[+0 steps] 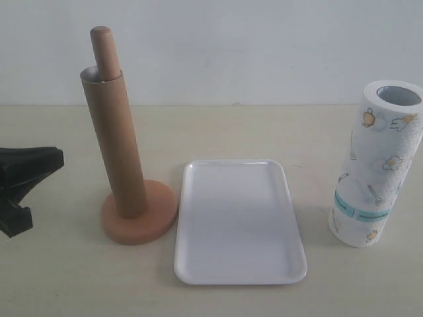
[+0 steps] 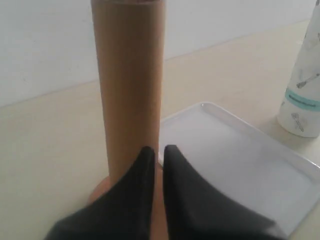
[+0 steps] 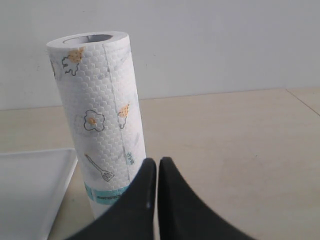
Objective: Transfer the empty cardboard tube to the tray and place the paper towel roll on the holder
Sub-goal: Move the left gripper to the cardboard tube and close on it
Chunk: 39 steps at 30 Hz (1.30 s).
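Tube (image 1: 115, 145) is standing upright, sleeved over the rod of the holder (image 1: 140, 224). The rod's rounded tip is poking out of the tube's open top. Holder base is sitting on the table (image 1: 66, 277), just beside the tray (image 1: 238, 224), which is lying bare. Roll (image 1: 377, 172) is standing on end on the far side of the tray, near it but apart.

Left gripper (image 2: 158, 150): jaws are pressing together on nothing. It is moving well above the table's left, apart from the holder and aiming at the tube's lower half.

Right gripper (image 3: 157, 162): jaws likewise pressed together and empty, facing the roll's lower part. It is not showing in the exterior view.

Handling, as judged:
- Tube is looking light, thin-walled and smooth. It is probably stiff along its length but crushable under a hard squeeze.
- It is sitting loosely on the rod, so a moderate grip at mid-height and a straight upward lift until it clears the tip seems right.
- Roll is looking soft, bulky and yielding. It is needing widely opened jaws around its middle, with the core lined up over the rod.
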### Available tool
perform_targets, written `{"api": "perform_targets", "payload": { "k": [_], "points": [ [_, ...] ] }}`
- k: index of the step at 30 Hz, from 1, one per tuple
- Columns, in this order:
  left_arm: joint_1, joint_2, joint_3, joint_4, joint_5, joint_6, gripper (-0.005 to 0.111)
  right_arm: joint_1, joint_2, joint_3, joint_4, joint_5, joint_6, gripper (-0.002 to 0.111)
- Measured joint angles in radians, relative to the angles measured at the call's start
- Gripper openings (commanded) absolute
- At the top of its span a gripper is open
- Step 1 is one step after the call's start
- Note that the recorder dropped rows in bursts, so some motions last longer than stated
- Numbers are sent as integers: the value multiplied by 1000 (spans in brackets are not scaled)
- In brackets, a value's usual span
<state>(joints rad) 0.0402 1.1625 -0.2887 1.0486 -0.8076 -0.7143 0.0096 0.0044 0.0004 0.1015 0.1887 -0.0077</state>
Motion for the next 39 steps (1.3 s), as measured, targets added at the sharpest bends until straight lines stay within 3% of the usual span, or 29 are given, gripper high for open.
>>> {"api": "perform_targets", "payload": {
  "k": [6, 8, 22, 32, 39],
  "points": [
    [0, 107, 0, -60, -68, 34, 75, 0, 0, 0, 0, 0, 0, 1],
    [0, 129, 0, -104, -97, 43, 82, 0, 0, 0, 0, 0, 0, 1],
    [0, 202, -48, -187, -209, 77, 83, 0, 0, 0, 0, 0, 0, 1],
    [-62, 348, -104, -194, -224, 129, 83, 0, 0, 0, 0, 0, 0, 1],
    [-69, 437, -188, -230, -224, 140, 83, 0, 0, 0, 0, 0, 0, 1]
  ]
}}
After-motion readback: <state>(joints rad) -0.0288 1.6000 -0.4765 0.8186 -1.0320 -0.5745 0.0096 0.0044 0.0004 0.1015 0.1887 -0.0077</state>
